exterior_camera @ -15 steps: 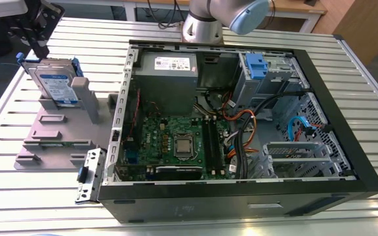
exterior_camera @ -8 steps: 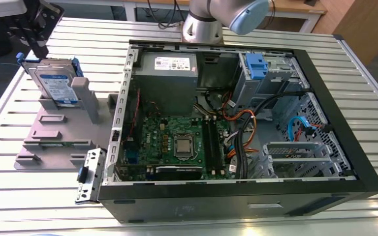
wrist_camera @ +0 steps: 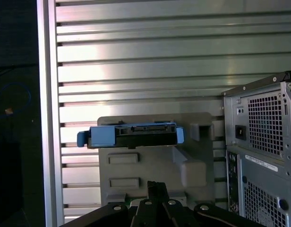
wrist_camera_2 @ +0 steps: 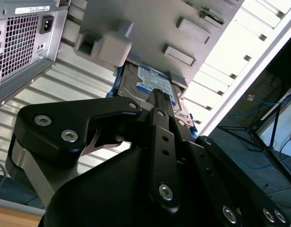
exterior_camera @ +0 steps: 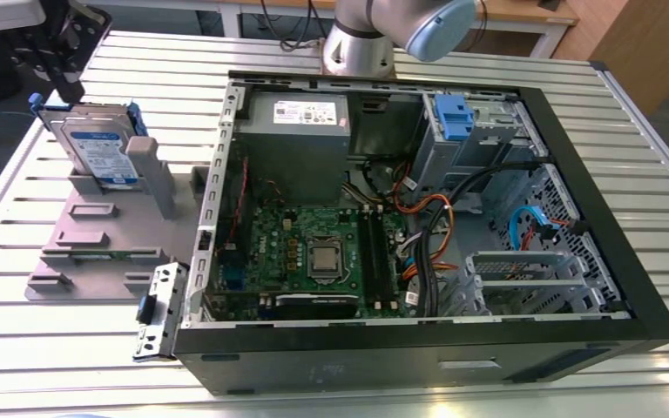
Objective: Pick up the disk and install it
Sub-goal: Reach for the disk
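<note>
Silver metal slats make up the worktop (exterior_camera: 44, 357), and a big black computer case (exterior_camera: 428, 353) lies open on it. Inside the case are a green board (exterior_camera: 311, 252), a grey power box (exterior_camera: 300, 117), a blue tray (exterior_camera: 451, 117) and a bunch of wires (exterior_camera: 428, 235).

Just beside the case, on the exterior view's left, sits a grey plastic stand (exterior_camera: 91, 252). The disk (exterior_camera: 97, 148) stands upright in that stand with its white-and-blue label showing. Blue rails run along its sides. A small metal bracket with a blue clip (exterior_camera: 154, 309) rests at the case's near corner, close to the stand. Nothing lies between the claw and the disk.

The grey arm (exterior_camera: 358, 43) rises from behind the case. The black claw (exterior_camera: 67, 83) hangs over the stand side, away from the case, near the top edge of the disk. I cannot tell if it touches. In the second wrist view the claw (wrist_camera_2: 158, 94) points at the disk (wrist_camera_2: 148, 82), its two fingers pressed together and holding nothing. The first wrist view has the disk (wrist_camera: 131, 135) edge-on in the stand (wrist_camera: 155, 165), next to the case (wrist_camera: 263, 151).
</note>
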Robot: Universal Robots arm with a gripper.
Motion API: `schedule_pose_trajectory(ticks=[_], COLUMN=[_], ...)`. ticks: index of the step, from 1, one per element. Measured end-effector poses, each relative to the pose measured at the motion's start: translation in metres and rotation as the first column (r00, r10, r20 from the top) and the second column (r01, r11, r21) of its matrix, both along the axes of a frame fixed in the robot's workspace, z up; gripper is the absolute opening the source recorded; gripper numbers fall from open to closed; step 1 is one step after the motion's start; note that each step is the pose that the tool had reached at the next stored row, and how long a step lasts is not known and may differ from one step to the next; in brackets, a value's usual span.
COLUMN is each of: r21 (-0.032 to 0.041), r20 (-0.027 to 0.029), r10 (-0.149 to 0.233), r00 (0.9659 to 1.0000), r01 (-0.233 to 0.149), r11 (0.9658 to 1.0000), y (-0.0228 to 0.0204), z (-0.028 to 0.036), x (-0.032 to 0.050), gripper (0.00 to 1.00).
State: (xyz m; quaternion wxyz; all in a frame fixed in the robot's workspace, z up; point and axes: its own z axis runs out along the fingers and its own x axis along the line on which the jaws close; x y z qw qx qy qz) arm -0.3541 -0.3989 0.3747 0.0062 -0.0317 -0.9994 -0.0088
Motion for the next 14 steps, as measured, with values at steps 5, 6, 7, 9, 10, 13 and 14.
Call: schedule_pose_trajectory(ticks=[5, 6, 7, 9, 10, 13, 14], r21=[0.0001, 0.0, 0.0, 0.0001, 0.0001, 0.0, 0.0001], r20=[0.0, 0.0, 0.0, 0.0001, 0.0, 0.0, 0.0], r10=[0.0, 0.0, 0.0, 0.0, 0.0, 0.0, 0.0], r00=[1.0, 1.0, 1.0, 1.0, 1.0, 1.0, 1.0], r01=[0.0, 0.0, 0.0, 0.0, 0.0, 0.0, 0.0], r11=[1.0, 1.0, 1.0, 1.0, 1.0, 1.0, 1.0], y=[0.0, 0.0, 0.0, 0.0, 0.0, 0.0, 0.0], z=[-0.0002, -0.0002, -0.0003, -0.0004, -0.0004, -0.0005, -0.0006], x=[-0.001, -0.0013, -0.0015, -0.002, -0.0022, -0.0029, -0.0031], gripper=[0.11, 0.11, 0.11, 0.11, 0.11, 0.11, 0.11])
